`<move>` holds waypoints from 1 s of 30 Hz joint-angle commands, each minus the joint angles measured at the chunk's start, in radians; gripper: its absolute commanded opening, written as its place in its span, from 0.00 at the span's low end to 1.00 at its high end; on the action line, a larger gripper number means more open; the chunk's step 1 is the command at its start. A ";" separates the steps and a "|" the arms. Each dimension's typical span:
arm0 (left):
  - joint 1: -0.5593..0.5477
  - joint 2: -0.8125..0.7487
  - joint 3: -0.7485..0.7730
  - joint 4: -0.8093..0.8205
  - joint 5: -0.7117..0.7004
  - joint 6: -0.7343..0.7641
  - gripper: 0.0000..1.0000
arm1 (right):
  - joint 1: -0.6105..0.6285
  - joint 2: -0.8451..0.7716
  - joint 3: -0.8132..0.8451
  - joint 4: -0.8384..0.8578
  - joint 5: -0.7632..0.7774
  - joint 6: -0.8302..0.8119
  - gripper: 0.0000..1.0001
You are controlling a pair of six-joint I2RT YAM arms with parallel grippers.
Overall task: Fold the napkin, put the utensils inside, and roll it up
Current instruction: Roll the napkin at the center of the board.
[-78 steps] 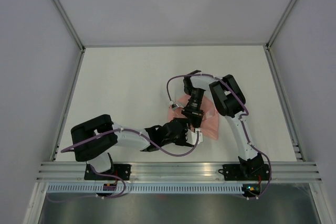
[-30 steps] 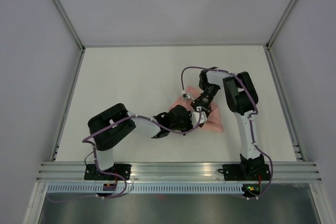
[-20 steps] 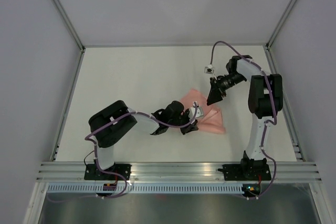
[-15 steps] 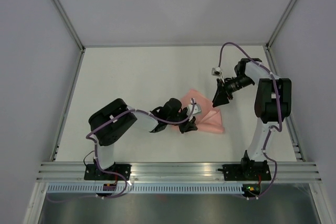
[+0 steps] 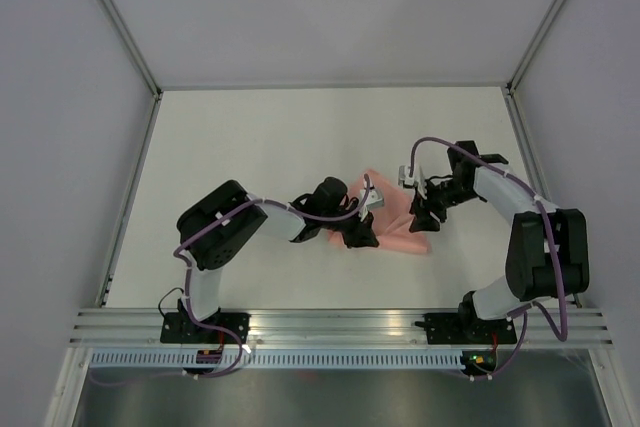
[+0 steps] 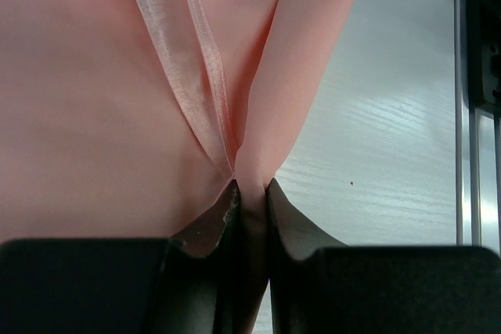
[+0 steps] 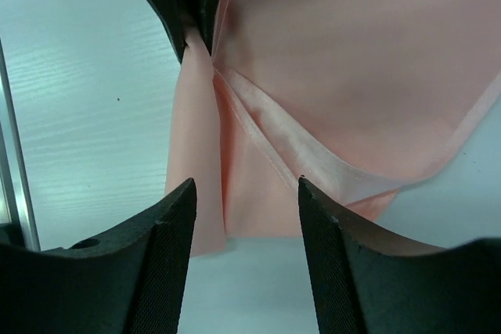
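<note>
left gripper (image 6: 250, 189): jaws pinch a napkin (image 6: 102, 115) fold. right gripper (image 7: 244, 185): jaws spread, seemingly just above it.

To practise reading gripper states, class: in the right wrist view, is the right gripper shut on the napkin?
No, the right gripper stands wide open, and the napkin shows unpinched across its gap.

Left fingers (image 6: 223, 228) pinch a fold of the pink napkin (image 6: 94, 115).
</note>
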 commanded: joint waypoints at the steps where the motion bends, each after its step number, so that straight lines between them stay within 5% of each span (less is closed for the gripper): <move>1: 0.001 0.094 -0.029 -0.190 -0.010 -0.036 0.02 | 0.063 -0.037 -0.076 0.089 0.029 -0.077 0.61; 19: 0.019 0.134 0.008 -0.220 0.007 -0.057 0.02 | 0.252 -0.141 -0.296 0.373 0.135 0.075 0.65; 30: 0.038 0.070 -0.026 -0.144 0.015 -0.073 0.06 | 0.254 -0.012 -0.204 0.326 0.164 0.115 0.36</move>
